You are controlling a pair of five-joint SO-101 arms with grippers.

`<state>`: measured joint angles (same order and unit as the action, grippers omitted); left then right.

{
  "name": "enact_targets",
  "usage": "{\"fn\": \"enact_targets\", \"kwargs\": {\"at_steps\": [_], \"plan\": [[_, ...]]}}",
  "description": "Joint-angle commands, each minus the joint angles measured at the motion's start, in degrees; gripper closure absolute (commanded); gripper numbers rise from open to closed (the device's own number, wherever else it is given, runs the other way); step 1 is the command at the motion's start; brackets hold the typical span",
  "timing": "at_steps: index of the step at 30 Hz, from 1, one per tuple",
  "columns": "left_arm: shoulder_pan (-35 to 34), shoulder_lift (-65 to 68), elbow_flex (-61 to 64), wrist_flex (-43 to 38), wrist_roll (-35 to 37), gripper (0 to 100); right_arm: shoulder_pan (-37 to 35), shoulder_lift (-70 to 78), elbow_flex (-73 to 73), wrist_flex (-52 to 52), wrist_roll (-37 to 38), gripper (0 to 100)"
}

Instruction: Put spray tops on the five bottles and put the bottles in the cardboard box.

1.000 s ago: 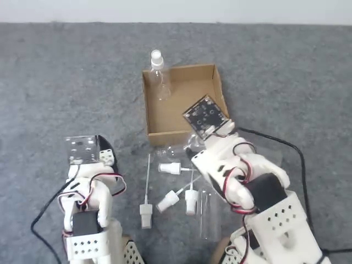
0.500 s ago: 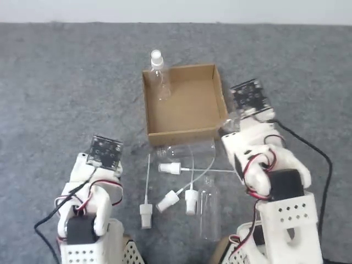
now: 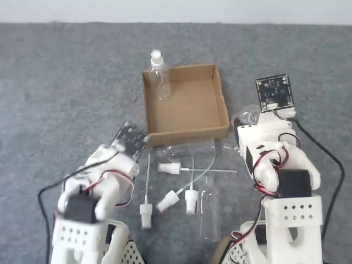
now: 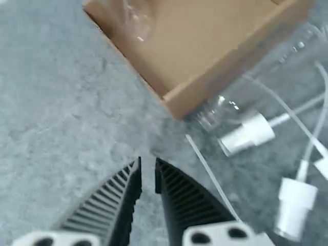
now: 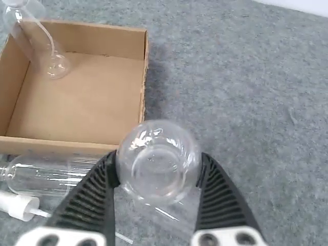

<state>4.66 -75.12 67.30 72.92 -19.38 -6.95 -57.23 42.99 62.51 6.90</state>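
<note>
My right gripper (image 5: pixel 157 163) is shut on a clear bottle (image 5: pixel 156 160) without a top, its round bottom facing the camera. In the high view this bottle (image 3: pixel 247 115) hangs just right of the cardboard box (image 3: pixel 222 104). A bottle with a spray top (image 3: pixel 158 71) leans in the box's back left corner. Three bare bottles lie on the table, one (image 3: pixel 187 149) along the box's front wall, one (image 3: pixel 209 212) nearer the arms and one partly hidden under my right arm. Several loose spray tops (image 3: pixel 170 168) with long tubes lie between them. My left gripper (image 4: pixel 147 168) is slightly open and holds nothing, over the carpet near the box's front corner (image 4: pixel 177 105).
Grey carpet (image 3: pixel 66 82) covers the table, with free room to the left and far right. The box floor (image 5: pixel 77 102) is bare apart from the leaning bottle (image 5: pixel 38 43). A spray top (image 4: pixel 246 138) and its tube lie close to my left gripper.
My right arm has swung from the box's front to its right side with the clear bottle. My left arm has tilted forward and right, toward the box's front corner.
</note>
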Motion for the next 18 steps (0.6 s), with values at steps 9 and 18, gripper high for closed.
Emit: {"fn": "enact_targets", "kwargs": {"at_steps": [9, 18], "plan": [[2.02, 21.71, -5.76, -0.88, 5.54, 85, 0.75, -1.98, -0.62, -1.54, -0.79, 99.2], [2.02, 39.74, -5.85, -11.69, 11.60, 85, 0.57, -1.98, -0.09, -1.54, -0.70, 99.2]]}}
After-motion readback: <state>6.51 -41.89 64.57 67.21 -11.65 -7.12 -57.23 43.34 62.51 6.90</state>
